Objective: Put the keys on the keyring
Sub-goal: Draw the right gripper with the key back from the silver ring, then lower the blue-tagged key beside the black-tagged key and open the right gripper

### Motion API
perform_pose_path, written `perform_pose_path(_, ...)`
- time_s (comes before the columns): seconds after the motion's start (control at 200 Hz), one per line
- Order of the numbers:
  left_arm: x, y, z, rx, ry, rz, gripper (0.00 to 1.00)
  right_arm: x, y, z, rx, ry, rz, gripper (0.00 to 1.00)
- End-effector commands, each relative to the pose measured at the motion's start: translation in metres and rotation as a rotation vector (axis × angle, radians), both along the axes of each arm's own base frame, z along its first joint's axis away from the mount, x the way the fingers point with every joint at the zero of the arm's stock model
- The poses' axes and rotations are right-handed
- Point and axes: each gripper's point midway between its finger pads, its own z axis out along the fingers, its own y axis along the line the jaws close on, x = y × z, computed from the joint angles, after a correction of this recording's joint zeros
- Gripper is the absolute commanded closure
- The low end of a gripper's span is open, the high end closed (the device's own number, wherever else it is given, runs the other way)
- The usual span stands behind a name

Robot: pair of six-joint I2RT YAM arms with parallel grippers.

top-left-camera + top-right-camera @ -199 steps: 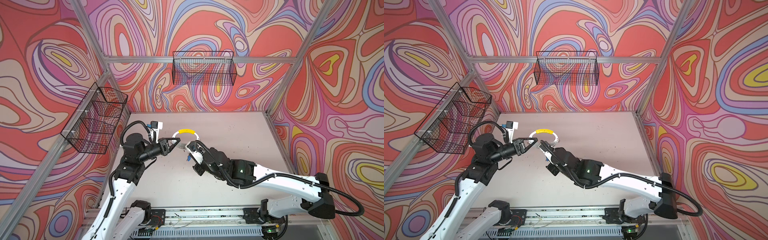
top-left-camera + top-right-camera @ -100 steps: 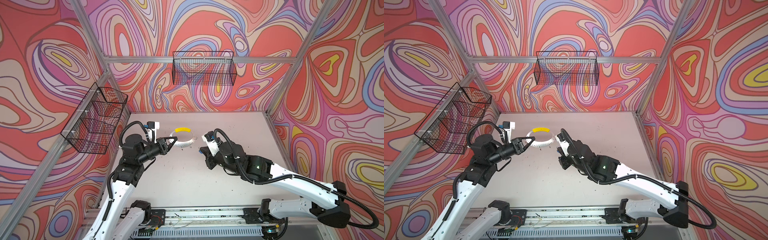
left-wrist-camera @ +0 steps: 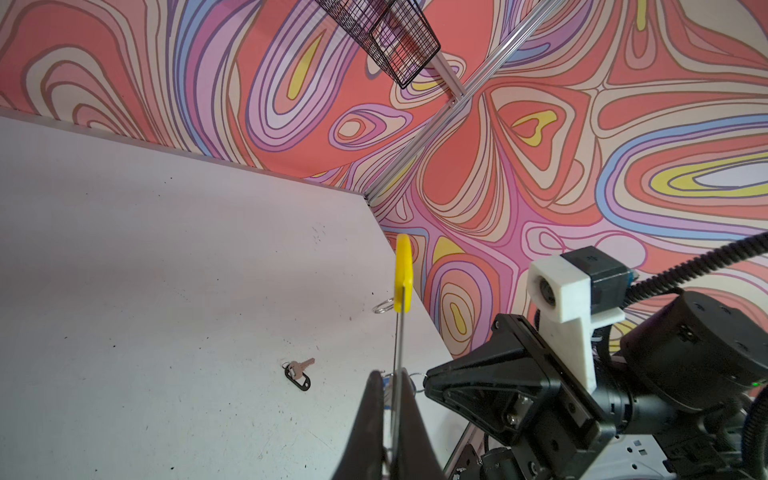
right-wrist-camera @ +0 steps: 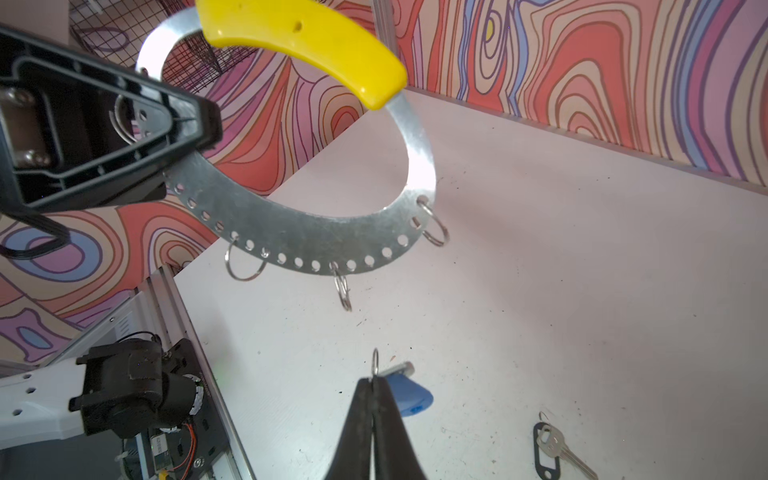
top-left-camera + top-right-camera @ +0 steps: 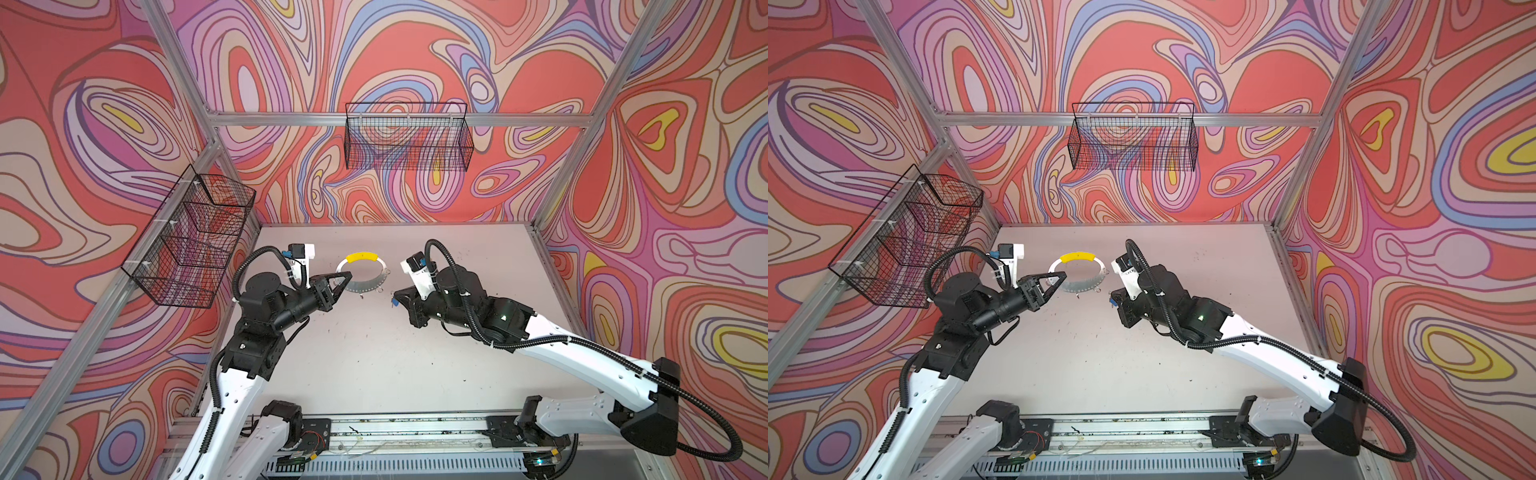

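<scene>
My left gripper (image 5: 347, 276) (image 5: 1062, 275) (image 3: 392, 378) is shut on the rim of the keyring (image 5: 365, 287) (image 5: 1077, 286) (image 4: 316, 237) and holds it upright above the table. This keyring is a flat grey perforated ring with a yellow sleeve (image 4: 303, 39) and hanging wire loops (image 4: 343, 286). To its right, my right gripper (image 5: 395, 296) (image 5: 1112, 296) (image 4: 375, 380) is shut on the small split ring (image 4: 375, 361) of the blue-tagged key (image 4: 409, 395), a short gap from the loops. The black-tagged key (image 4: 544, 451) (image 3: 299, 376) lies flat on the table.
Black wire baskets hang on the back wall (image 5: 409, 137) and the left wall (image 5: 187, 237). Aluminium frame posts stand at the table's corners, and a rail (image 5: 395, 419) runs along the front edge.
My right gripper has drawn back to the right from the keyring's rim, the blue-tagged key still in it. The left gripper kept the keyring almost in place.
</scene>
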Motion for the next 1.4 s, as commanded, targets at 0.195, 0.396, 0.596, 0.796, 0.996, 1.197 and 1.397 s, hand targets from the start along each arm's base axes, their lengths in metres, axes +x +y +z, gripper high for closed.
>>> perform_pose_path(0.195, -0.001, 0.001, 0.007, 0.019, -0.046, 0.011, 1.0, -0.003, 0.002, 0.001, 0.029, 0.04, 0.022, 1.0)
perform_pose_path(0.396, 0.002, 0.004, -0.002, 0.028, -0.029, 0.035, 1.0, 0.012, -0.027, -0.065, -0.04, 0.219, -0.048, 1.0)
perform_pose_path(0.596, 0.001, 0.008, -0.012, 0.046, -0.018, 0.059, 1.0, 0.007, -0.061, -0.15, -0.171, 0.405, -0.13, 1.0)
perform_pose_path(0.796, 0.002, 0.008, -0.019, 0.053, 0.003, 0.058, 1.0, 0.011, -0.087, -0.224, -0.356, 0.517, -0.245, 1.0)
perform_pose_path(0.996, 0.002, 0.01, -0.02, 0.063, 0.006, 0.065, 1.0, 0.017, -0.113, -0.257, -0.523, 0.526, -0.342, 1.0)
perform_pose_path(1.197, 0.003, 0.01, -0.025, 0.064, 0.017, 0.068, 1.0, 0.018, -0.118, -0.261, -0.565, 0.518, -0.346, 1.0)
perform_pose_path(1.397, 0.002, 0.009, -0.027, 0.064, 0.024, 0.062, 1.0, 0.025, -0.118, -0.268, -0.59, 0.505, -0.366, 1.0)
